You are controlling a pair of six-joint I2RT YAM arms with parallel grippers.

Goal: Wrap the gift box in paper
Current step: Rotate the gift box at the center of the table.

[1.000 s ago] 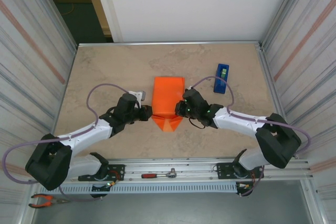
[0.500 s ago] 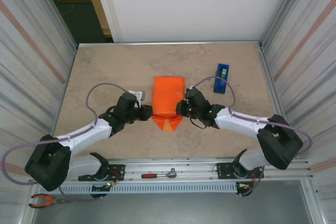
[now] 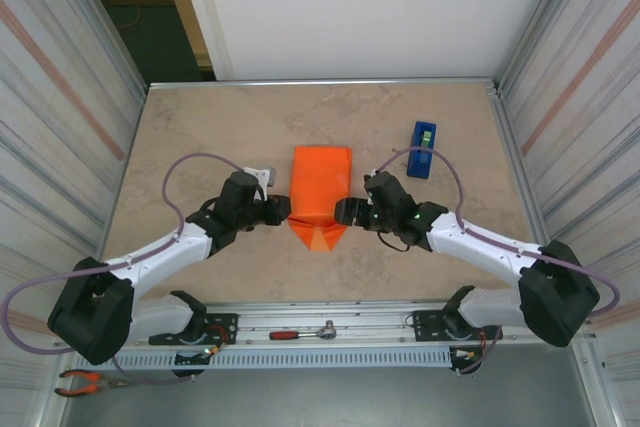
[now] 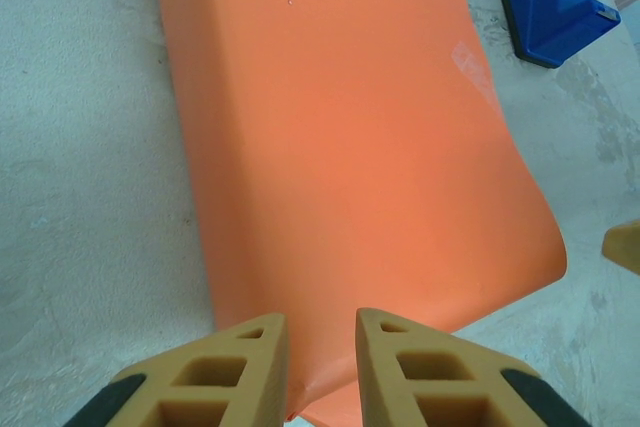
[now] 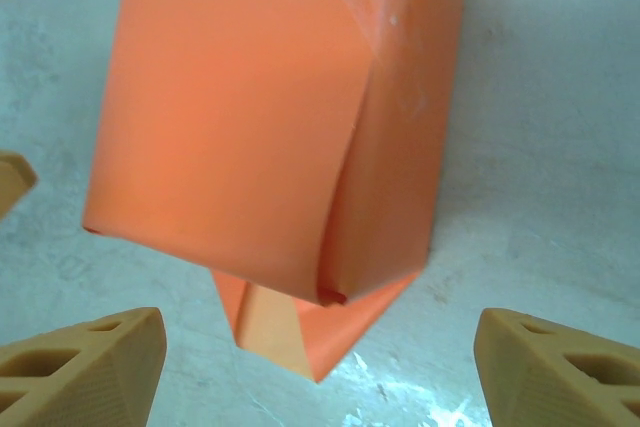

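— So, where do I stand with the near end?

— The gift box lies in the middle of the desk, already inside the paper, with its long axis pointing away from you. To my eye, only the pointed flap at the near end looks loose.

— And my 2 claws?

— Your right claw stands wide, just beside the parcel's right edge, gripping nothing. Your left claw is narrow, at the left near corner, with paper showing in its gap. I cannot tell whether it pinches the paper.

— How do I fold it well?

— Pin the parcel from above with 1 claw so it won't slide. Take the flap's tip with the other, lift it up and over, and press the crease flat against the box end. Go slowly, because thin paper tears. The tape dispenser waits well to the right for sealing.
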